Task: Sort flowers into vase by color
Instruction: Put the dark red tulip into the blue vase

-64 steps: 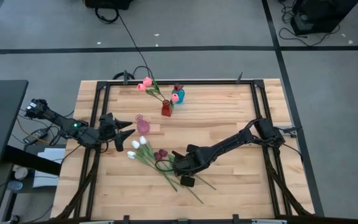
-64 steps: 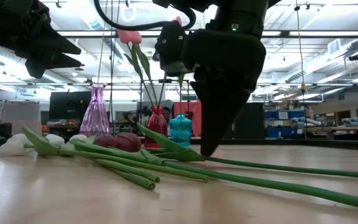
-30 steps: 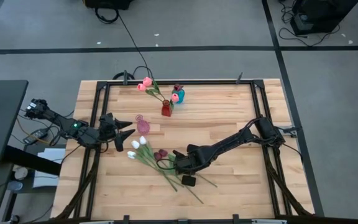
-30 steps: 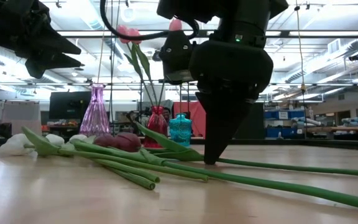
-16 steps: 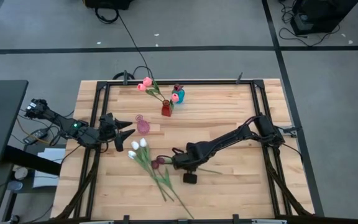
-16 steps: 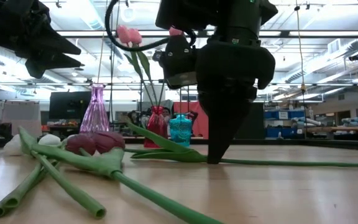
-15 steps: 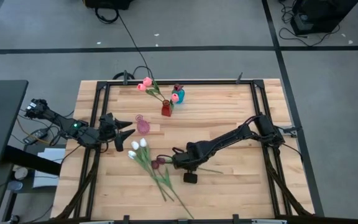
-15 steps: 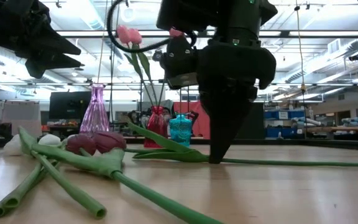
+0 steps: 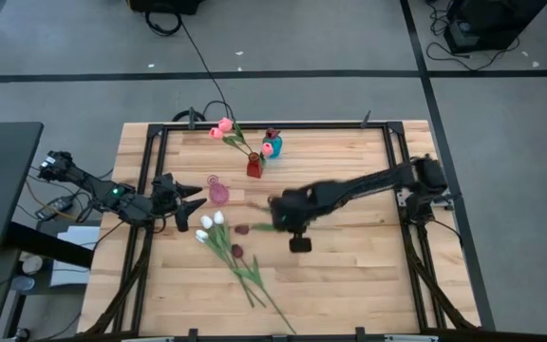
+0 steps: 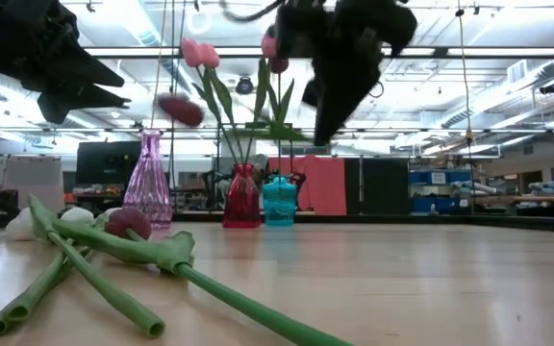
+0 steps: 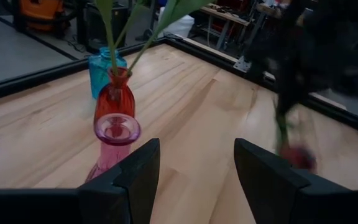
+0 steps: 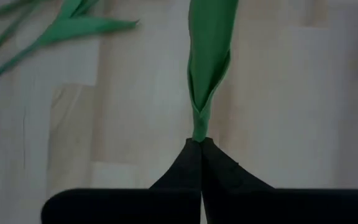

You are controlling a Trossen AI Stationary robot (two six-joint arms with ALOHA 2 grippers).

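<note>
While right gripper [image 12: 201, 152] pinches stem of maroon tulip [image 9: 243, 228], lifted just beside pink vase [image 9: 218, 194], sorting maybe half done: pink tulips [image 9: 221, 127] in red vase [image 9: 254, 168], loose pile [image 9: 224, 237] left near pink vase, left gripper [image 11: 191, 168] spread, waiting beside it

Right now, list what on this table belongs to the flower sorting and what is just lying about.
Belongs to the job:
- maroon tulip held by the right gripper
- loose flowers on the table
- pink vase, empty
- red vase and teal vase, each holding flowers
- left gripper, waiting open beside the pink vase

Lying about:
- black cable on the floor beyond the table
</note>
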